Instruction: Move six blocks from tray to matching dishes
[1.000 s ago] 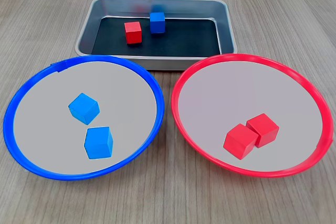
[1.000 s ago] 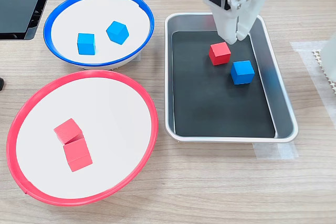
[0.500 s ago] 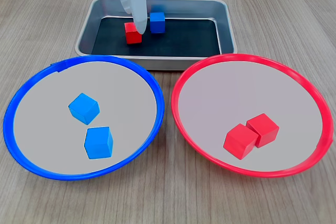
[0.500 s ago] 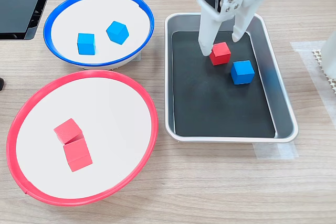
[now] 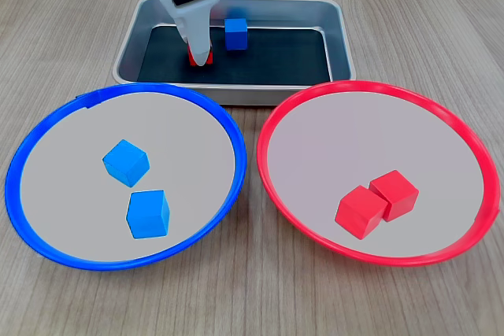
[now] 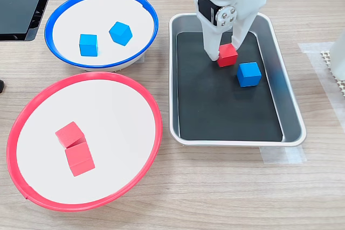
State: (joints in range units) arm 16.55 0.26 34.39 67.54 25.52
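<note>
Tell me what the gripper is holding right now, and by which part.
The gripper has its fingers on two opposite sides of the red block in the tray. The block still sits on the tray floor; whether the grip is tight cannot be told.

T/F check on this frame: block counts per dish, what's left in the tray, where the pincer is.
1. The round blue-rimmed dish holds two small blue cubes. True.
2. The round red-rimmed dish holds three red cubes. False: two, touching each other.
3. The rectangular silver metal tray holds one red cube and one blue cube. True.
4. The white pincer hangs over the red-rimmed dish. False: it is down in the tray, straddling the red cube.
5. The tray's two cubes touch. False: they sit apart.
</note>
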